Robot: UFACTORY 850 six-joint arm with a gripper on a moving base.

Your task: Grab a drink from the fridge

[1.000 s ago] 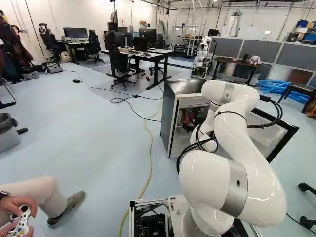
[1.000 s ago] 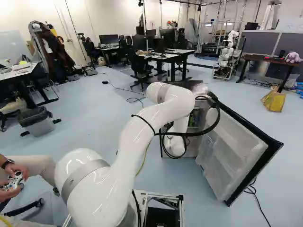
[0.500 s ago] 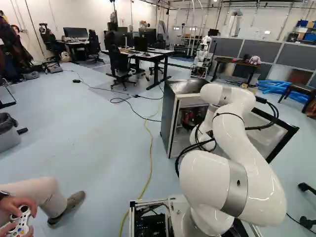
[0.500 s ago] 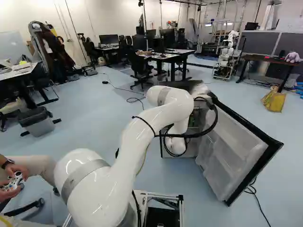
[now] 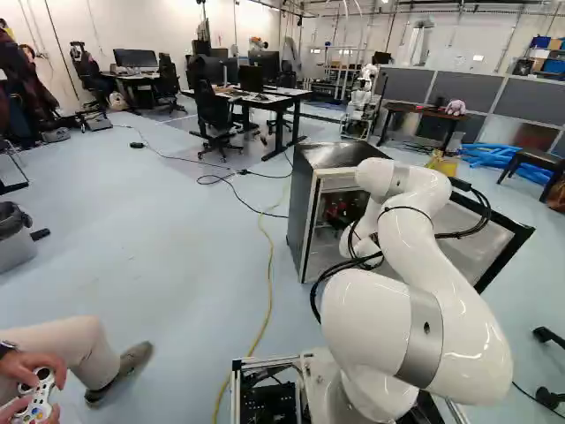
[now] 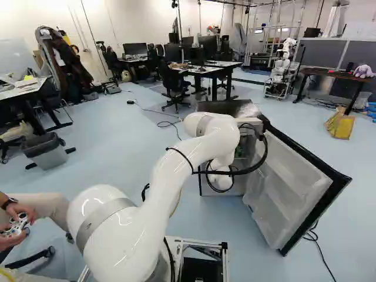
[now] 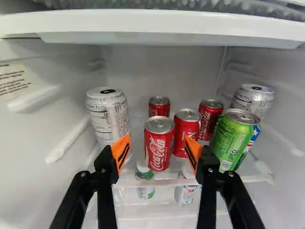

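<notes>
Wrist view: your gripper (image 7: 157,145) stands wide, nothing gripped, orange pads (image 7: 121,152) apart. The front Coca-Cola can (image 7: 158,150) lies straight ahead, framed by the gap, upright, its long axis across your line of approach. I'd take that one: drive straight in, then close on its sides. Whether the tips are level with it yet, I can't tell.

Neighbours: another red can (image 7: 185,132) just beside and behind, partly covered by one pad; white can (image 7: 107,114) off the other finger, partly covered too. Either could get nudged. Green can (image 7: 229,143) further out. More things show under the shelf (image 7: 248,178), blurred through it.

Base views: fridge (image 5: 303,199) ahead, door (image 6: 288,191) swung open. Your arm (image 5: 446,283) hides the gripper in both, so judge depth from the wrist. Reaching stage, by my reading; grasp and carry-out remain.
</notes>
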